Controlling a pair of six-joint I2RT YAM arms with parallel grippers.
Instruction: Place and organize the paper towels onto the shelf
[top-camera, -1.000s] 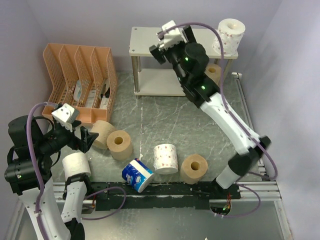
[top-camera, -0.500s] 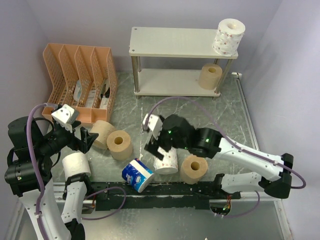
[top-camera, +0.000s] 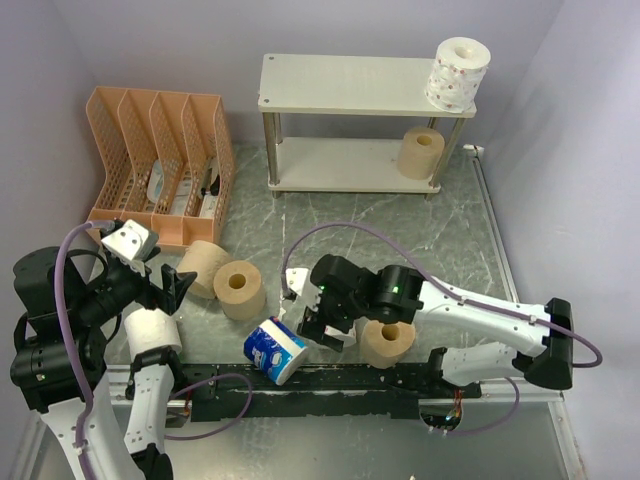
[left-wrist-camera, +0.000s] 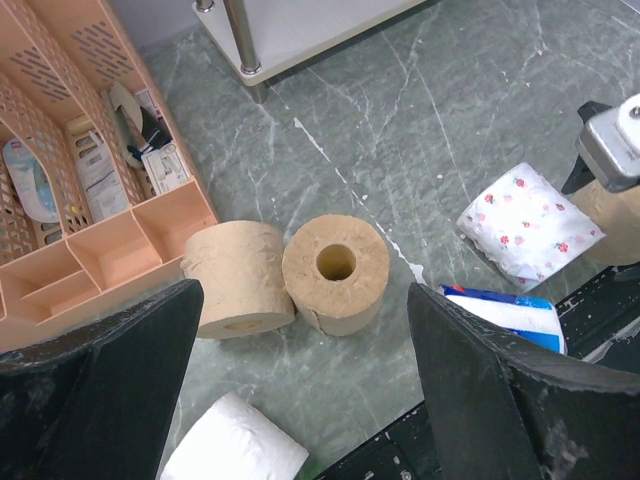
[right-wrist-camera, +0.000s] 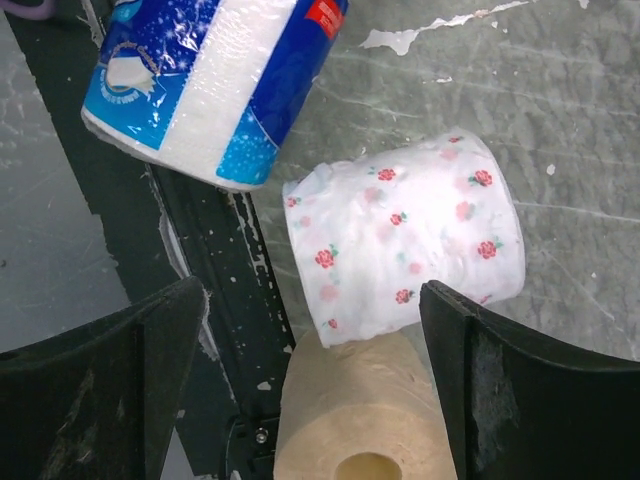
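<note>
Black right pincer (right-wrist-camera: 310, 300), jaws wide apart, above rose-print roll (right-wrist-camera: 400, 240)

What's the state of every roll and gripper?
Left gripper: open, empty.
Right gripper: open, nothing gripped.
Floor floral roll: on side, ungripped.
Blue roll: on side.
Shelf floral roll: upright, top.
Shelf tan roll: upright, lower.
Middle tan roll: upright.
Left tan roll: on side.
Right tan roll: upright.
White roll: on table, ungripped.
</note>
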